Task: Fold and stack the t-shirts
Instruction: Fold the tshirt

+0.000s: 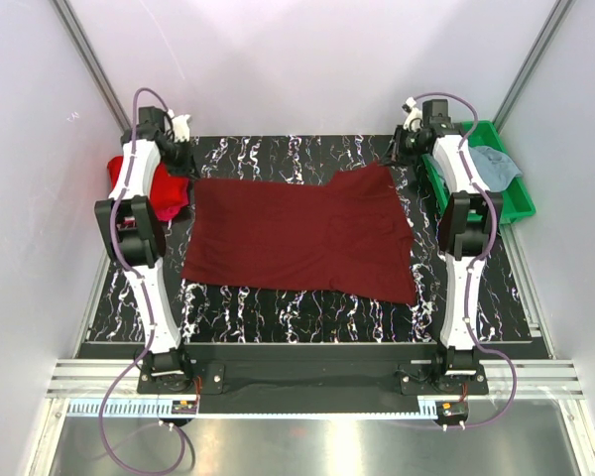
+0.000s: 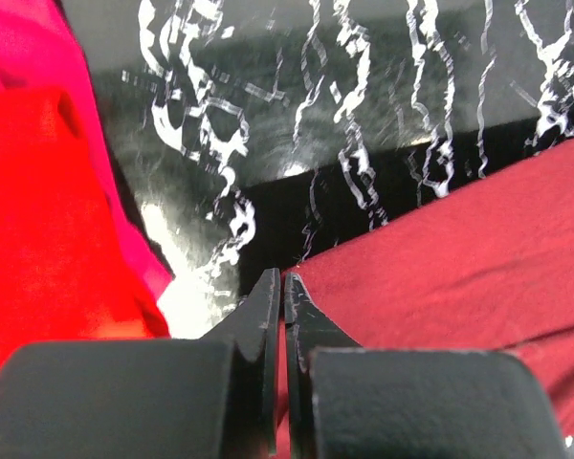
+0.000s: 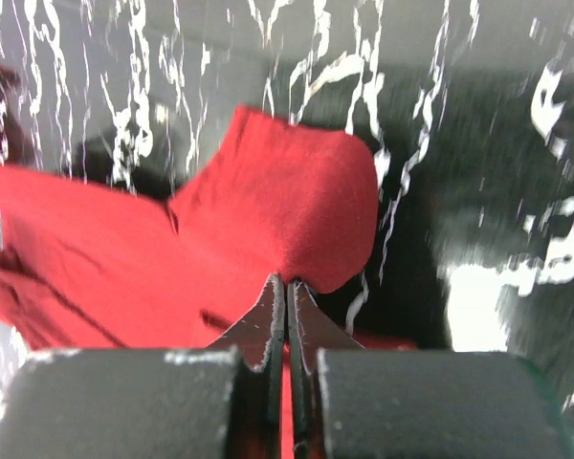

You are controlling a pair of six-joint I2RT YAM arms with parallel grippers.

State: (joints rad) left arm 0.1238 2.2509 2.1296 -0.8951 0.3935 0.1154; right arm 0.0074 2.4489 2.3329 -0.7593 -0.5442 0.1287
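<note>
The dark maroon t-shirt lies spread flat on the black marbled table. My left gripper is shut on its far left corner; in the left wrist view the jaws pinch the maroon cloth. My right gripper is shut on the far right corner; in the right wrist view the jaws pinch the cloth, which is bunched just ahead of them. The bright red t-shirt and the pink t-shirt lie stacked at the left edge. The grey-blue t-shirt lies in the tray.
A green plastic tray stands at the right edge of the table beside the right arm. White walls close in the table on three sides. The red shirt and pink shirt lie just left of my left gripper.
</note>
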